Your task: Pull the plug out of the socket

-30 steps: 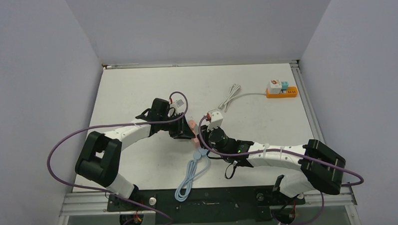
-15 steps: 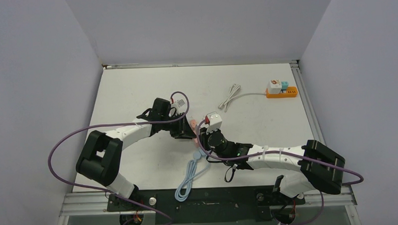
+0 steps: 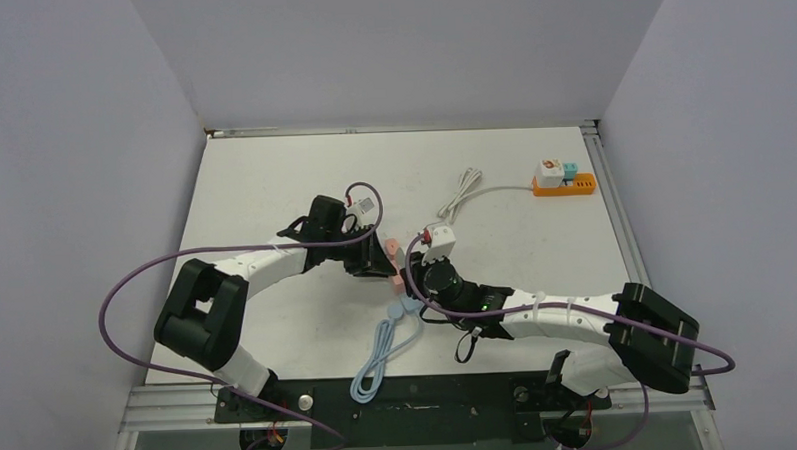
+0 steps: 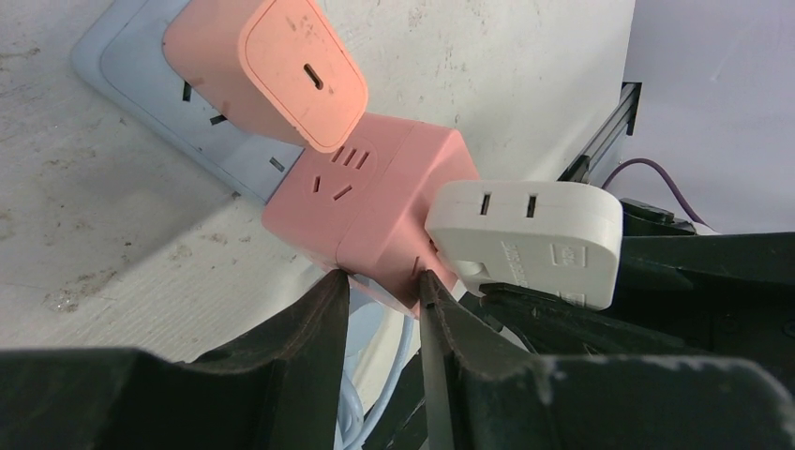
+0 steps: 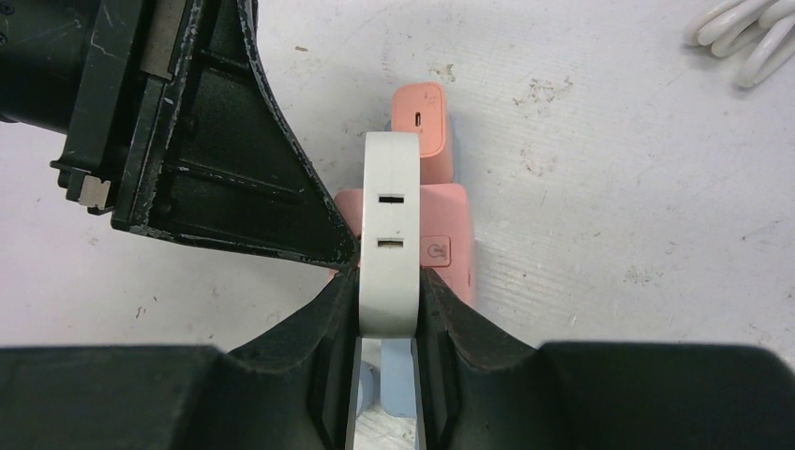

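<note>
This looks like a robotics lab test cell, not a lived-in room. A white counter [image 3: 273,179] is boxed in on three sides by bare lavender-grey walls [image 3: 398,45], like a purpose-built enclosure. Metal rails [image 3: 613,209] frame the counter's edges. A black mounting plate [image 3: 440,396] at the near edge carries the left arm [image 3: 266,262] and the right arm [image 3: 568,319], with purple cables [image 3: 101,320] looping loose. Below the plate there may be connectors, but they are too small to tell. Close up, the counter top is scuffed.
</note>
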